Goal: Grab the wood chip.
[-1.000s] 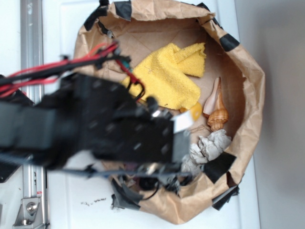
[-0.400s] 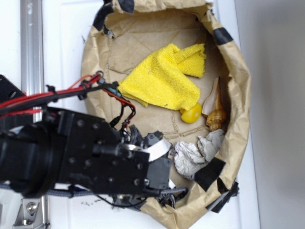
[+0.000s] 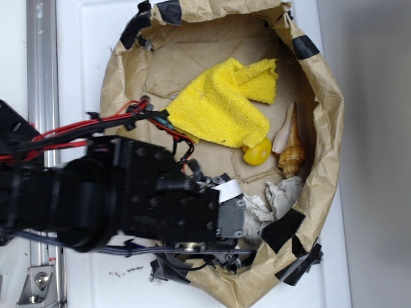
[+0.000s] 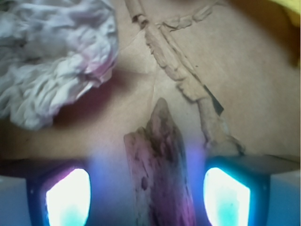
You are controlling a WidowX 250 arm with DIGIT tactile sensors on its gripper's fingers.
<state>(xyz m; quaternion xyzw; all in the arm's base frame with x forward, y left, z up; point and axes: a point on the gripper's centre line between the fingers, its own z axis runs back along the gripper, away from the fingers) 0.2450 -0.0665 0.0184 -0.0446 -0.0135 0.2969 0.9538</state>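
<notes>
The wood chip (image 4: 160,165), a streaky brown pointed sliver, lies flat on brown paper.

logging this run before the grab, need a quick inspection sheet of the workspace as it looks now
Surface: brown paper-lined bowl with black tape patches, on a white tabletop.
Job's things: flat brown wood chip lies on the paper, pointed end away from the camera, between the two pads.
Clutter: yellow terry cloth; small yellow round piece; orange-tan spiral seashell; crumpled grey-white paper wad.
Grippers: black gripper, jaws open, one on each side of the chip, not touching it.
Cables: red and black wires along the arm.
Surroundings: metal rail at the left edge.
</notes>
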